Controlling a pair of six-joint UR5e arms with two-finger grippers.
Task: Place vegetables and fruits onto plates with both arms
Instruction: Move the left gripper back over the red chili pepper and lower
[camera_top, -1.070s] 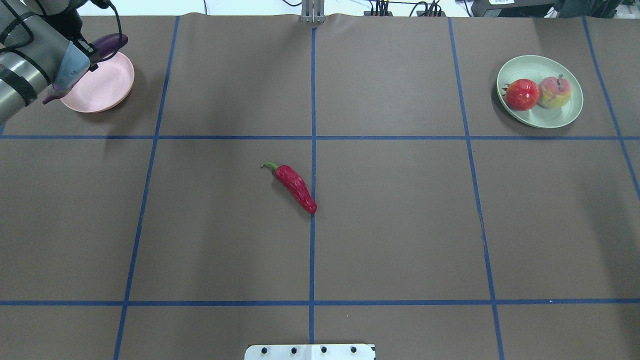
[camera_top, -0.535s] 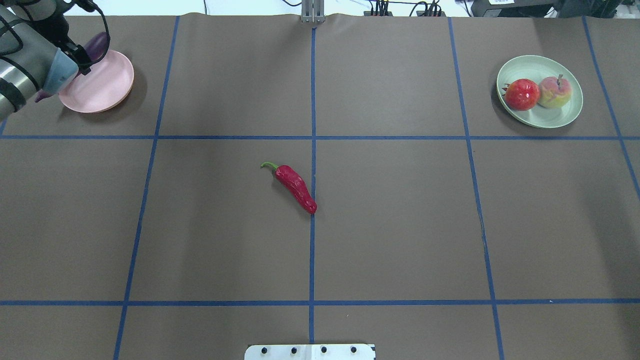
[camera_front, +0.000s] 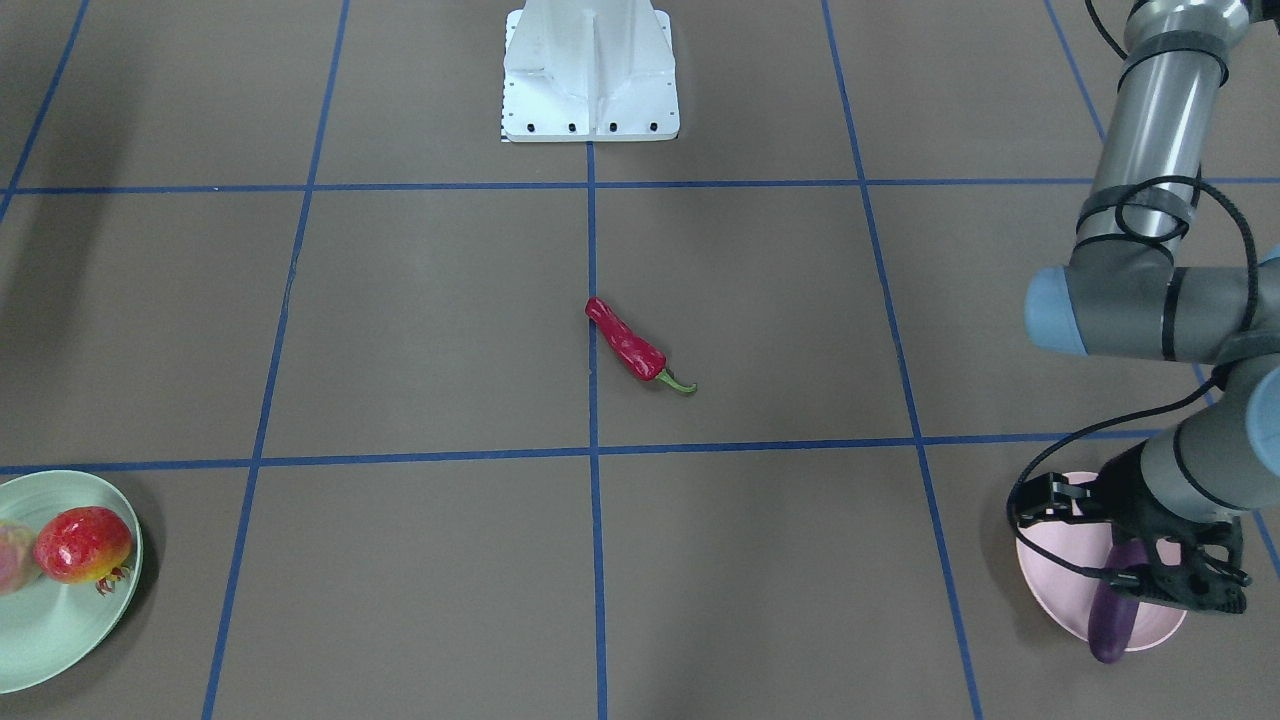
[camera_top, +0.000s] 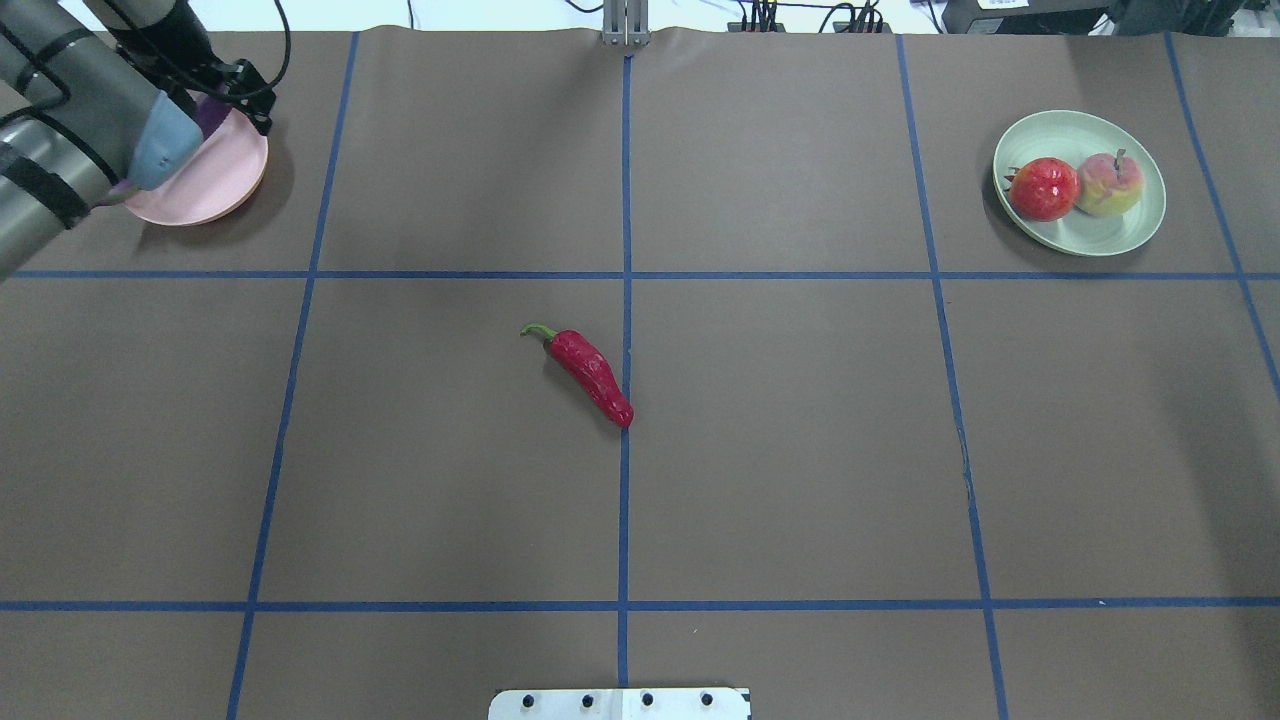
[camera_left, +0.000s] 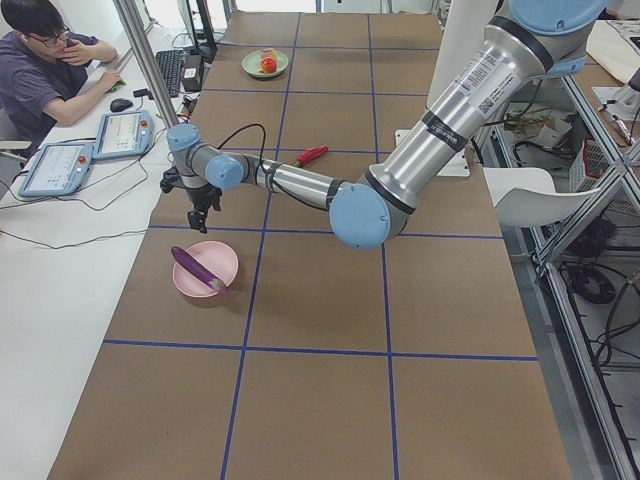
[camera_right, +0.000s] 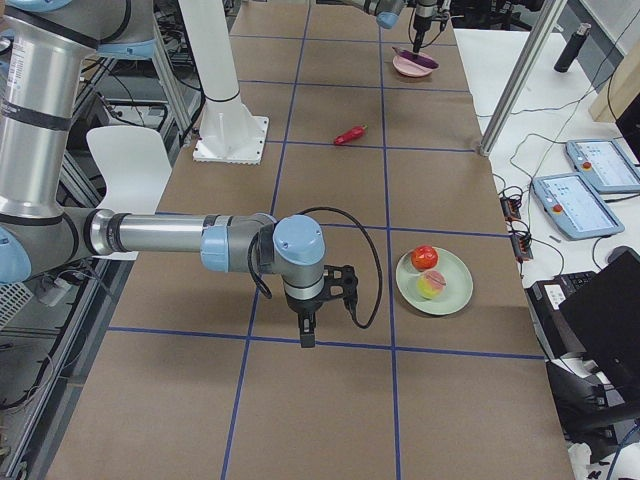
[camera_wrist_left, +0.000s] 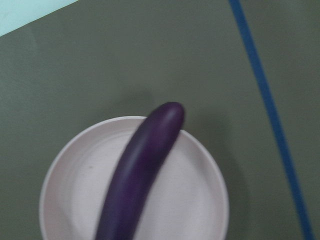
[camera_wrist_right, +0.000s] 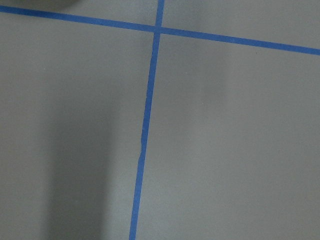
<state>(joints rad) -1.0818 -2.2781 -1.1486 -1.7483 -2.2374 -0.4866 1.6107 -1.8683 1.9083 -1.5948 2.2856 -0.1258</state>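
The purple eggplant (camera_front: 1110, 625) lies across the pink plate (camera_front: 1050, 560), one end over the rim; it also shows in the left wrist view (camera_wrist_left: 142, 165) and the exterior left view (camera_left: 195, 270). My left gripper (camera_front: 1172, 590) hangs open and empty above that plate. The red chili pepper (camera_top: 590, 375) lies on the table near the middle. The pomegranate (camera_top: 1044, 188) and peach (camera_top: 1108, 184) sit on the green plate (camera_top: 1100, 235). My right gripper (camera_right: 305, 338) points down over bare table near the green plate (camera_right: 455, 290); I cannot tell whether it is open or shut.
Blue tape lines divide the brown table cover into squares. The white base block (camera_front: 590, 75) stands at the robot's edge. An operator (camera_left: 45, 60) sits beyond the table's far side by tablets and cables.
The eggplant, held over the pink plate before, now lies on it. My left gripper has let go and risen, and the arm now covers more of the plate from overhead.
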